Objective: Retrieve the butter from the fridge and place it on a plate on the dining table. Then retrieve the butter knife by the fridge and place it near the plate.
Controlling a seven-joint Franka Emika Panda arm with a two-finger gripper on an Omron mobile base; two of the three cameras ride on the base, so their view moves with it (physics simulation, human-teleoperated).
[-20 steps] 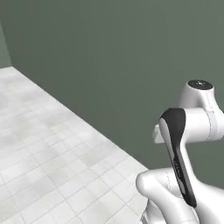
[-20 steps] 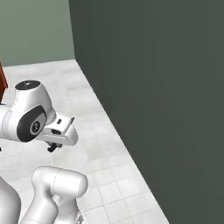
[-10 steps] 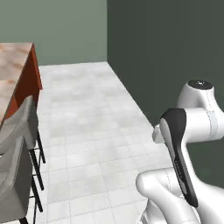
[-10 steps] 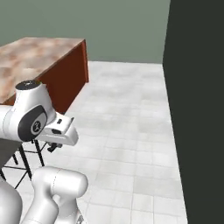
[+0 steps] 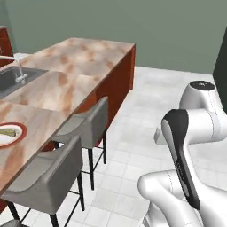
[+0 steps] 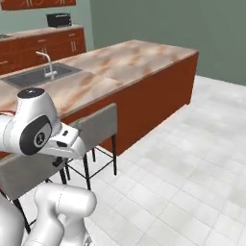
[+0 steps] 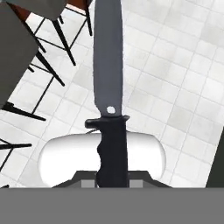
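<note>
The butter knife (image 7: 109, 83) runs up the middle of the hand view, grey blade pointing away and dark handle (image 7: 112, 151) low in the frame. My gripper (image 7: 112, 178) is shut on that handle, held over the tiled floor beside the stools. The dining table (image 5: 71, 84) with its marbled tan top stretches along the left; it also shows in the right base view (image 6: 125, 60). At its near left end lies the plate (image 5: 21, 131) with a red-brown rim. The pale butter (image 5: 8, 131) rests on the plate.
Two grey stools (image 5: 88, 126) (image 5: 44, 177) stand along the table's near side. A sink (image 5: 13, 82) with a faucet (image 5: 17, 71) is set in the table top. A back counter (image 6: 43, 43) carries a black appliance (image 6: 59, 19). Tiled floor (image 6: 192, 158) spreads to the right.
The whole picture has swung from a green wall and bare floor to the dining table, so the base has turned. The arm keeps its pose.
</note>
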